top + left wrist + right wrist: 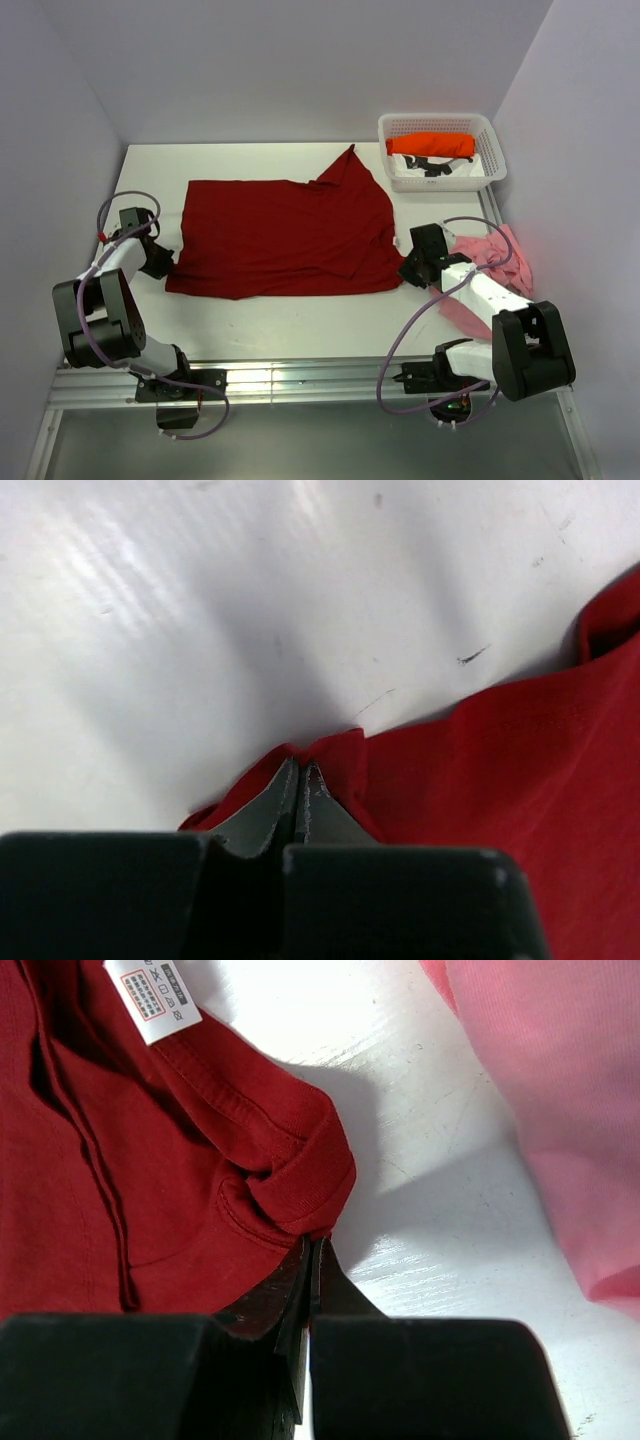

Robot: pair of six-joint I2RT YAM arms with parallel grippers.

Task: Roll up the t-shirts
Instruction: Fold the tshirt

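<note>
Grips shallow: left gripper (302, 772) and right gripper (312, 1248) each clench dark red t-shirt (285, 235) edge at their tips; cloth could slip, skewing roll

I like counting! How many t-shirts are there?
4: a dark red t-shirt spread mid-table, a pale pink t-shirt crumpled on the right, a white-and-black t-shirt and a rolled orange t-shirt in the basket. More may hide beneath it.
</note>
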